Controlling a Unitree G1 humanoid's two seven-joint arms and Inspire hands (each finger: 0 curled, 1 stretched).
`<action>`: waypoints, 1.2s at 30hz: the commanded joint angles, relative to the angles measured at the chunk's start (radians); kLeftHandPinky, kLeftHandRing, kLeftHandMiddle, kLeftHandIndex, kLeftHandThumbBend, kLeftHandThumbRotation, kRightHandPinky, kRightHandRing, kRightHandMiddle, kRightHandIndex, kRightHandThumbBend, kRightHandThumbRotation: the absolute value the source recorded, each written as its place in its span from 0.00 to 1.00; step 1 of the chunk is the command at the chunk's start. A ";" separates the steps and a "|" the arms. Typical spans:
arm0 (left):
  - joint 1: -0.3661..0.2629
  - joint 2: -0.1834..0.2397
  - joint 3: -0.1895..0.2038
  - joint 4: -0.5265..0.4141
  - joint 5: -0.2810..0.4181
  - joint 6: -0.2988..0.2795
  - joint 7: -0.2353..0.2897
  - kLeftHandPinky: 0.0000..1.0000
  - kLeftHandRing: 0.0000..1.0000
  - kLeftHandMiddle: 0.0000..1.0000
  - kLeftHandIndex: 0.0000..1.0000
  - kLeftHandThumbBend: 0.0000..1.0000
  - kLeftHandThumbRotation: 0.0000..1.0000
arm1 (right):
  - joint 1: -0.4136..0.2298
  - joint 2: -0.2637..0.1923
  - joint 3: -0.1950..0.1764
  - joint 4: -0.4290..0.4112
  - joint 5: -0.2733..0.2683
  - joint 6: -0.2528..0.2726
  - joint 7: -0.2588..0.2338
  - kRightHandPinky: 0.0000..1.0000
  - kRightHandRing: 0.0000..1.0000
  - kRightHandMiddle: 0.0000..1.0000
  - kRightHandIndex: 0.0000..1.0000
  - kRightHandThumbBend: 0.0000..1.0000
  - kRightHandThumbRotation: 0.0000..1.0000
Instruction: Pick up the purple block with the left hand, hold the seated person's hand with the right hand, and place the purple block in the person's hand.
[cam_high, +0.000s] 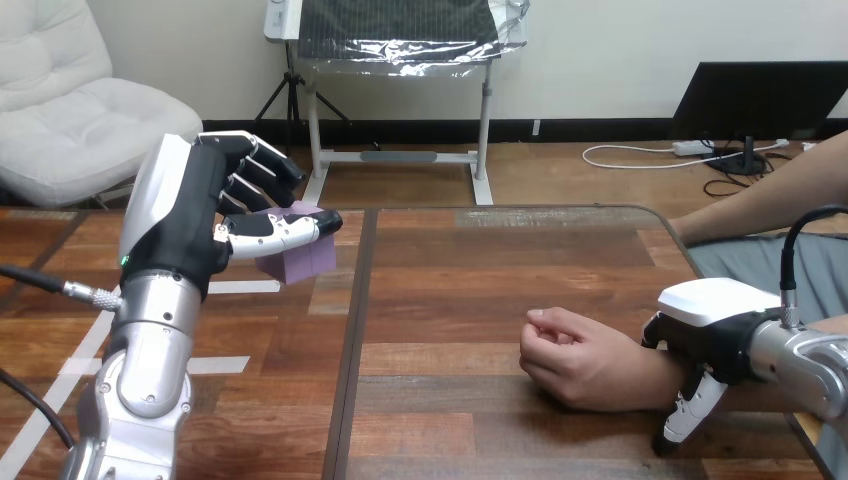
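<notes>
I have the block (300, 258) pinched in the left hand (185, 225), which is raised above the left part of the surface (450, 300); the thumb lies across the block's upper front and the fingers curl in behind its top. From there the person's hand (572, 355) lies to the right, nearer to me and lower, resting on the surface right of centre, so I judge the coming move to be a sweep right, in and down. The right hand (718, 345) is the nearer one to it: it is closing over the person's wrist (655, 375), with a finger curled down the wrist's near side. The person's hand is loosely curled, fingers folded in and pointing left, so I see no flat palm to set anything on; I expect it must open before I release. The block is pale purple, matte and boxy with flat faces and crisp edges, held slightly tilted. Its lower half shows below the thumb, and I can't tell a long axis because the fingers hide its top.
</notes>
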 joint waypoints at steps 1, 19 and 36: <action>-0.057 -0.003 0.019 -0.056 -0.002 -0.022 0.003 0.34 0.40 0.45 0.44 0.64 0.00 | 0.017 0.034 0.059 0.055 -0.030 0.008 0.020 0.24 0.35 0.46 0.64 0.94 0.26; -0.056 0.002 0.016 -0.058 0.008 -0.015 0.004 0.34 0.40 0.46 0.44 0.64 0.00 | 0.002 0.046 0.061 0.083 -0.009 0.010 0.033 0.18 0.28 0.39 0.54 0.96 0.17; -0.066 -0.001 0.005 -0.017 0.017 -0.029 0.009 0.34 0.38 0.45 0.44 0.69 0.00 | 0.000 0.062 0.018 0.097 0.062 0.006 0.024 0.31 0.44 0.52 0.48 0.93 0.03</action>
